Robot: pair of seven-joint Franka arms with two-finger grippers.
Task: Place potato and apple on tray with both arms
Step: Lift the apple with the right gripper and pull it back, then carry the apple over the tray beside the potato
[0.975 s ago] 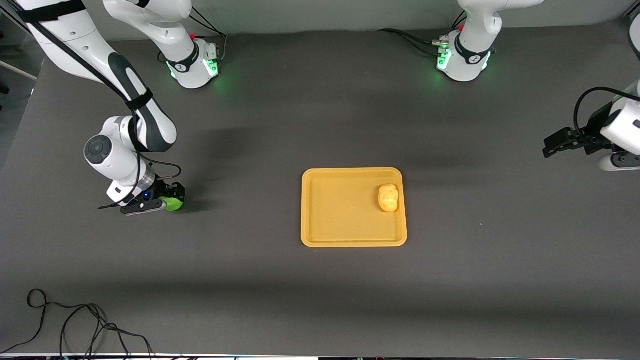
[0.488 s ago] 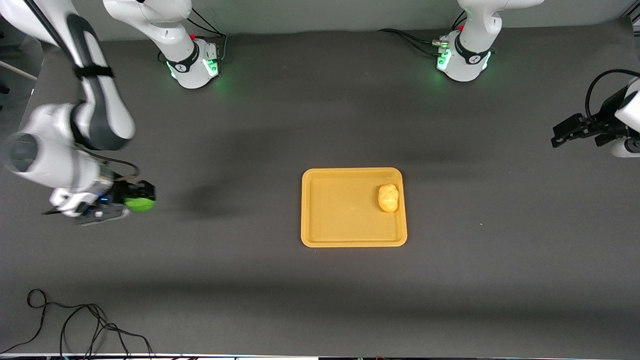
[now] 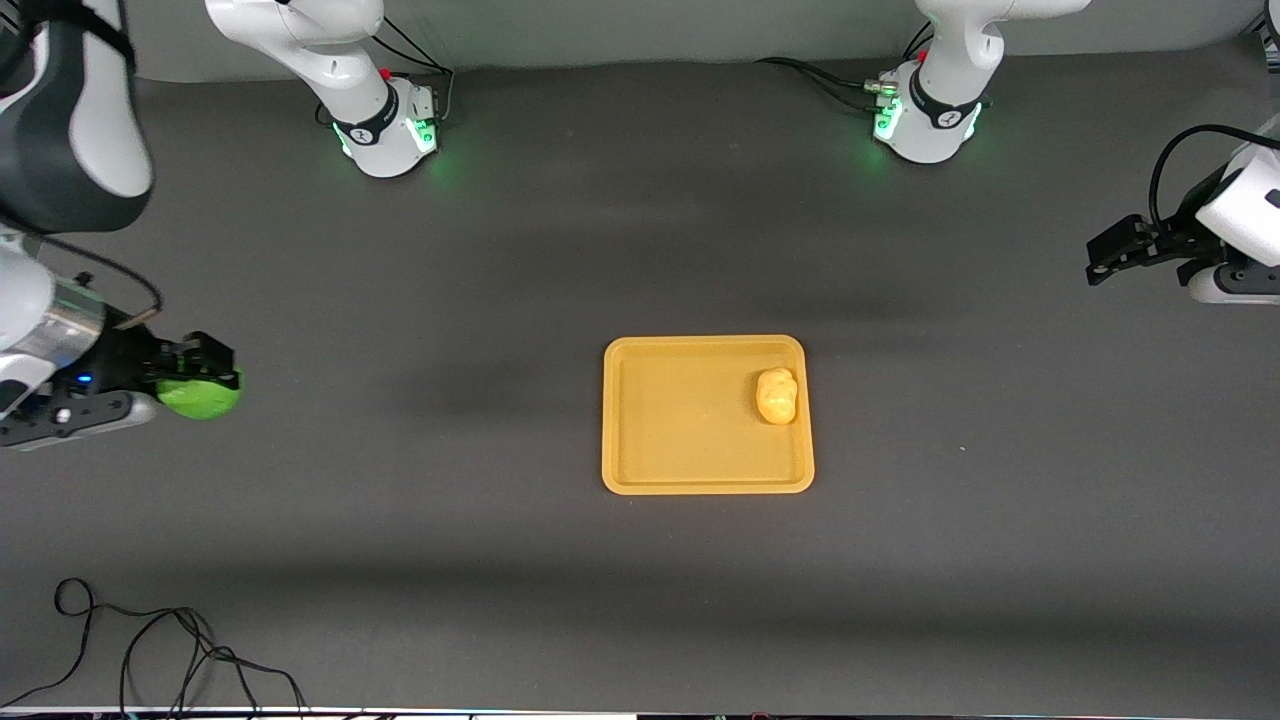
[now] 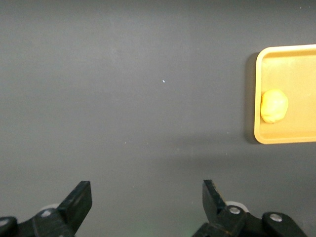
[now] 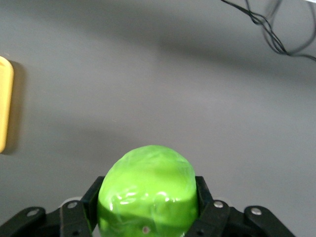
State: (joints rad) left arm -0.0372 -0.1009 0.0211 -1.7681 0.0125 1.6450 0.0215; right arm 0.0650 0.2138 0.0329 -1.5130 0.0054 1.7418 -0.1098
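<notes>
Four white Franka arms share our dark grey table (image 3: 500, 600), which spreads wider than anything on it. Next in size is the orange-yellow tray (image 3: 680, 470), lying flat near the table's middle. Our right arm reaches out over the bare table at its own end, well apart from the tray, and the right gripper (image 3: 205, 385) pinches the green apple (image 3: 200, 398) between its two black fingers; in the right wrist view the apple (image 5: 147, 192) sits snug between the pads, up off the table. Our left gripper (image 3: 1115, 255) waits in the air over the left arm's end of the table, its fingers (image 4: 79, 200) spread wide with nothing between them. Smallest, the knobbly yellow-tan potato (image 3: 776, 396) rests in the tray, just beside the rim toward the left arm's end.
</notes>
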